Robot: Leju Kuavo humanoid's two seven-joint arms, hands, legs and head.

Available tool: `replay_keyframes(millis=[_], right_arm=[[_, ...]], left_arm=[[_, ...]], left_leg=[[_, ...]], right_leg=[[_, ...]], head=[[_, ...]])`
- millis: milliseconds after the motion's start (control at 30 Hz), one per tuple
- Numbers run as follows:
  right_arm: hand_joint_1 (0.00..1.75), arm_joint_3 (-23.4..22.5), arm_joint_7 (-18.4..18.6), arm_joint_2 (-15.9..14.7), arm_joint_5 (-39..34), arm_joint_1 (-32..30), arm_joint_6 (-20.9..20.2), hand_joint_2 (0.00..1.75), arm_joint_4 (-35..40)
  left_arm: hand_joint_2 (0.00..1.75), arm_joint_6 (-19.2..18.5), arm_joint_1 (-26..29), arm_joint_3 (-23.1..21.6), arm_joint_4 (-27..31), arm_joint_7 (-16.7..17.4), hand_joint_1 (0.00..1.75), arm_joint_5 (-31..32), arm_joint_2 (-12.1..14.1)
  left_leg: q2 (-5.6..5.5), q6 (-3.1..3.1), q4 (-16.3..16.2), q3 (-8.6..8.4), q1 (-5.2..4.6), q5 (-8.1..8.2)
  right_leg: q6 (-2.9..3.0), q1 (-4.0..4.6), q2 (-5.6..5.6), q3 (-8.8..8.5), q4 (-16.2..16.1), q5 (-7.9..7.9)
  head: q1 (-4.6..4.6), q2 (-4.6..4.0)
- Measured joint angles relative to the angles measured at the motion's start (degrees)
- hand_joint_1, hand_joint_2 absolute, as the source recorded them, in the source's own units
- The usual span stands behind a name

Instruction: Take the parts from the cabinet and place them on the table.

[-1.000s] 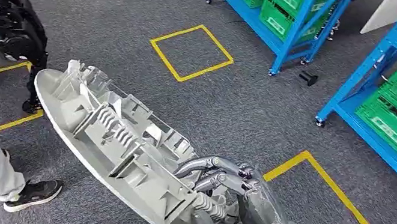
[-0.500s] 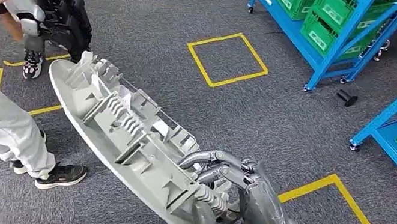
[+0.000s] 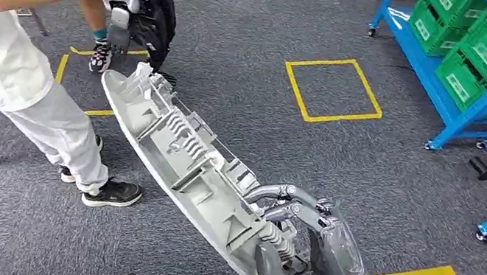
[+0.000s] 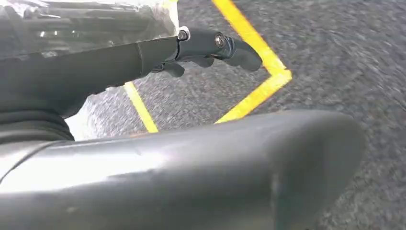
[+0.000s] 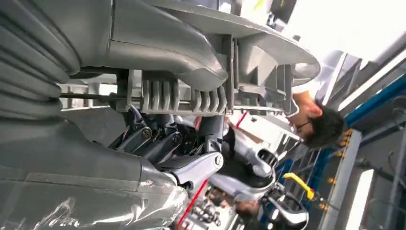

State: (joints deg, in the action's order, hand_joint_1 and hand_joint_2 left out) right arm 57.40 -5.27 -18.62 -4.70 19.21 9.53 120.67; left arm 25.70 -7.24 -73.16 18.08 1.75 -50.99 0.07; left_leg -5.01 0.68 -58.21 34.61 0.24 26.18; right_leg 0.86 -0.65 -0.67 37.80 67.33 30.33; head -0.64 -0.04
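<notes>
The part (image 3: 178, 153) is a long grey plastic shell w/ ribs and clips molded on the inside, held out over the grey carpet floor (image 3: 251, 71). Its near end is hidden behind the right hand (image 3: 297, 247), whose fingers are wrapped around the ribbing. Left hand (image 4: 210, 45): blurry, fingers look curled w/ nothing in them. A person (image 3: 7, 60) in white stands alongside; blue shelves (image 3: 475, 72) hold green crates.

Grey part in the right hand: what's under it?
Under the long grey ribbed part, held by the right hand, there is grey carpet and a stretch of yellow floor tape. The floor directly beneath the part is clear.
</notes>
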Motion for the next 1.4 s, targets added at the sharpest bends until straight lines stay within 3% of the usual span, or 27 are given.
replay_keyframes(millis=[33, 67, 133, 200, 233, 300, 333, 400, 467, 500, 533, 567, 600, 700, 733, 800, 900, 933, 1000, 1033, 1067, 1100, 1133, 1233, 1300, 1333, 1400], right_arm=[[1.75, 0.0, 0.1, 0.0, 0.2, 0.0, 0.1, 1.75, 0.1], [1.75, 0.0, 0.1, -0.2, 0.3, -0.1, 0.2, 1.75, 0.1], [1.75, -0.1, 0.2, -0.3, 0.5, -0.2, 0.3, 1.75, 0.4], [1.75, -0.1, 0.2, -0.3, 0.8, 0.0, 0.5, 1.75, 0.4], [1.75, -0.2, 0.2, -0.3, 0.9, 0.0, 0.5, 1.75, 0.6], [1.75, -0.1, 0.3, -0.3, 1.1, -0.2, 0.7, 1.75, 0.8], [1.75, -0.2, 0.3, -0.4, 1.4, -0.3, 0.7, 1.75, 0.8], [1.75, -0.1, 0.3, -0.4, 1.5, -0.4, 0.7, 1.75, 0.8], [1.75, -0.1, 0.3, -0.4, 1.6, -0.6, 0.7, 1.75, 0.9], [1.75, -0.1, 0.3, -0.4, 1.6, -0.7, 0.7, 1.75, 0.9], [1.75, -0.1, 0.3, -0.4, 1.8, -0.7, 0.7, 1.75, 0.9], [1.75, -0.1, 0.3, -0.4, 1.9, -0.8, 0.7, 1.75, 1.1], [1.75, -0.1, 0.3, -0.4, 2.0, -0.8, 0.8, 1.75, 1.2], [1.75, -0.1, 0.3, -0.4, 2.1, -0.9, 0.8, 1.75, 1.3], [1.75, -0.1, 0.3, -0.4, 2.2, -0.9, 0.8, 1.75, 1.5], [1.75, -0.1, 0.3, -0.5, 2.2, -1.0, 0.9, 1.75, 1.7], [1.75, -0.1, 0.3, -0.5, 2.3, -1.3, 0.9, 1.75, 1.7], [1.75, -0.1, 0.4, -0.6, 2.3, -1.4, 0.9, 1.75, 1.7], [1.75, -0.1, 0.4, -0.6, 2.3, -1.6, 0.9, 1.75, 1.8], [1.75, -0.1, 0.4, -0.6, 2.3, -1.6, 0.9, 1.75, 1.8], [1.75, -0.1, 0.4, -0.6, 2.3, -1.6, 0.9, 1.75, 1.8], [1.75, -0.1, 0.4, -0.6, 2.3, -1.7, 0.9, 1.75, 1.8], [1.75, -0.1, 0.4, -0.6, 2.3, -1.7, 0.9, 1.75, 1.9], [1.75, -0.1, 0.5, -0.6, 2.3, -1.6, 0.9, 1.75, 2.0], [1.75, -0.1, 0.5, -0.6, 2.3, -1.6, 0.9, 1.75, 2.1], [1.75, -0.1, 0.5, -0.6, 2.4, -1.6, 0.9, 1.75, 2.1], [1.75, -0.1, 0.6, -0.6, 2.5, -1.6, 0.9, 1.75, 2.1]], left_arm=[[1.75, -0.1, 0.0, 0.0, 0.0, 0.0, 0.00, 0.0, 0.0], [1.75, -0.3, -0.1, 0.0, 0.0, 0.0, 0.00, 0.0, -0.1], [1.75, -0.4, 0.0, 0.0, 0.0, 0.0, 0.00, 0.0, -0.1], [1.75, -0.5, 0.4, 0.0, 0.0, -0.1, 0.00, 0.0, -0.1], [1.75, -0.5, 0.6, 0.0, 0.0, -0.2, 0.00, 0.0, 0.2], [1.75, -0.5, 0.3, -0.1, 0.1, -0.3, 0.00, 0.1, 0.0], [1.75, -0.5, 0.1, -0.2, 0.1, -0.3, 0.00, 0.2, 0.0], [1.75, -0.5, 0.0, -0.4, 0.1, -0.3, 0.00, 0.2, 0.0], [1.75, -0.5, 0.1, -0.6, 0.1, -0.3, 0.00, 0.2, 0.0], [1.75, -0.5, 0.1, -0.7, 0.1, -0.3, 0.00, 0.3, 0.1], [1.75, -0.5, 0.1, -0.7, 0.1, -0.3, 0.00, 0.5, 0.2], [1.75, -0.5, 0.0, -0.8, 0.1, -0.3, 0.00, 0.6, 0.2], [1.75, -0.5, -0.3, -0.9, 0.2, -0.3, 0.00, 0.7, 0.2], [1.75, -0.5, 0.0, -1.0, 0.2, -0.3, 0.00, 0.8, 0.2], [1.75, -0.5, 0.0, -1.0, 0.2, -0.3, 0.00, 0.9, 0.4], [1.75, -0.4, 0.0, -1.0, 0.2, -0.3, 0.00, 0.9, 0.5], [1.75, -0.4, -0.2, -1.0, 0.2, -0.3, 0.00, 0.9, 0.5], [1.75, -0.4, -0.1, -1.0, 0.2, -0.3, 0.00, 0.9, 0.5], [1.75, -0.4, 0.0, -1.0, 0.2, -0.3, 0.00, 0.9, 0.5], [1.75, -0.4, -0.1, -1.0, 0.2, -0.3, 0.00, 0.9, 0.5], [1.75, -0.4, 0.0, -1.0, 0.2, -0.3, 0.00, 0.9, 0.5], [1.75, -0.4, -0.1, -1.0, 0.2, -0.3, 0.00, 0.9, 0.4], [1.75, -0.4, -0.1, -1.0, 0.2, -0.3, 0.00, 0.9, 0.5], [1.75, -0.5, 0.3, -1.0, 0.2, -0.3, 0.00, 0.9, 0.5], [1.75, -0.4, 0.4, -1.0, 0.2, -0.3, 0.00, 0.9, 0.6], [1.75, -0.4, 0.3, -1.0, 0.2, -0.3, 0.00, 0.9, 0.6], [1.75, -0.4, 0.2, -1.0, 0.2, -0.3, 0.00, 0.9, 0.5]], left_leg=[[-0.83, -0.15, -0.1, 0.08, 0.10, 0.10], [-1.40, -0.42, -0.2, 0.39, -0.02, 0.09], [-2.81, -1.15, -0.3, 1.10, 0.51, -0.21], [-4.34, -2.02, 0.0, 1.19, 0.70, -0.38], [-3.43, -2.17, -0.4, 1.52, 0.56, 0.03], [2.40, -2.92, -5.2, 3.35, 0.22, 3.02], [3.83, -3.23, -10.2, 5.57, 0.46, 5.22], [4.35, -3.66, -16.9, 8.81, 0.78, 7.21], [4.50, -3.78, -13.9, 7.22, 0.95, 4.56], [5.01, -3.68, -9.2, 4.74, 0.94, 2.00], [6.41, -3.49, -4.0, 1.98, 0.84, -0.35], [10.00, -3.17, -0.9, 0.46, 0.28, -0.09], [10.48, -2.41, -0.1, -0.11, -0.33, -0.05], [8.46, -1.18, -0.3, 0.59, -0.49, -0.03], [7.70, -0.60, 0.3, 0.17, -0.05, -0.30], [6.29, -0.18, 0.4, 0.20, 0.13, -0.44], [3.64, 0.23, 0.3, 0.21, -0.10, -0.38], [2.75, 0.24, 0.3, 0.18, -0.13, -0.38], [0.76, 0.21, 0.1, 0.12, -0.12, -0.37], [-0.21, 0.08, 0.0, 0.05, -0.10, -0.28], [-0.97, -0.12, -0.2, 0.14, 0.08, -0.16], [-1.68, -0.50, -0.5, 0.52, -0.28, -0.18], [-2.36, -0.87, -0.5, 0.84, 0.19, -0.34], [-4.20, -2.09, -0.1, 0.99, 0.56, -0.49], [1.75, -2.46, -3.0, 2.16, 0.15, 1.60], [3.21, -2.82, -7.1, 3.97, 0.34, 3.64], [4.15, -3.29, -15.4, 7.99, 0.78, 6.88]], right_leg=[[0.36, -0.08, -2.28, -1.96, -5.1, -2.81], [0.79, -0.25, -5.03, -2.71, -6.6, -2.13], [0.45, -0.02, -4.22, -3.06, -7.9, -2.07], [0.96, 0.08, -2.86, -3.36, -8.2, -2.17], [1.31, -0.46, -1.75, -3.90, -8.9, -2.41], [1.81, -0.37, -0.16, -4.75, -9.2, -2.17], [1.97, -0.24, 0.82, -4.95, -9.2, -1.99], [1.95, -0.19, 2.60, -5.19, -9.2, -1.67], [1.74, -0.20, 4.02, -5.55, -9.2, -1.31], [1.56, -0.21, 4.73, -5.84, -9.1, -1.07], [1.35, -0.20, 5.40, -6.19, -9.1, -0.76], [1.01, 0.01, 5.96, -6.48, -9.1, -0.48], [0.63, 0.53, 6.45, -6.39, -8.9, -0.26], [-0.06, 0.54, 8.62, -6.89, -9.3, -0.10], [-0.62, 0.30, 8.25, -6.99, -9.2, 0.49], [-0.66, -0.04, 2.26, -5.05, -4.7, 3.37], [-0.59, 0.05, 0.92, 2.17, 8.6, 8.10], [-0.49, 0.05, 0.90, 3.04, 9.4, 7.32], [-0.14, 0.01, 0.55, 1.13, 3.2, 2.02], [0.12, -0.04, -0.57, -1.10, -2.4, -1.17], [0.47, -0.13, -3.22, -2.82, -6.8, -2.73], [0.61, -0.37, -4.70, -3.40, -7.7, -2.17], [0.31, -0.18, -4.19, -3.46, -8.0, -2.02], [1.08, -0.07, -2.32, -3.97, -8.8, -2.22], [1.67, -0.17, -0.71, -5.00, -9.6, -2.29], [1.85, -0.03, 0.22, -5.22, -9.6, -2.17], [1.90, 0.06, 1.93, -5.35, -9.5, -1.87]], head=[[0.07, 0.00], [0.02, 0.00], [0.11, 0.00], [0.31, 0.00], [0.31, 0.00], [-0.83, 0.00], [-0.94, 0.00], [-1.07, 0.00], [-1.40, 0.00], [-1.49, 0.00], [-1.68, 0.00], [-1.88, 0.00], [-2.12, 0.00], [-1.75, 0.00], [-1.77, 0.00], [-1.25, 0.00], [-0.54, 0.00], [-0.46, 0.00], [-0.30, 0.00], [-0.22, 0.00], [-0.06, 0.00], [-0.11, 0.00], [-0.02, 0.00], [0.09, 0.00], [-0.59, 0.00], [-0.70, 0.00], [-0.81, 0.00]])
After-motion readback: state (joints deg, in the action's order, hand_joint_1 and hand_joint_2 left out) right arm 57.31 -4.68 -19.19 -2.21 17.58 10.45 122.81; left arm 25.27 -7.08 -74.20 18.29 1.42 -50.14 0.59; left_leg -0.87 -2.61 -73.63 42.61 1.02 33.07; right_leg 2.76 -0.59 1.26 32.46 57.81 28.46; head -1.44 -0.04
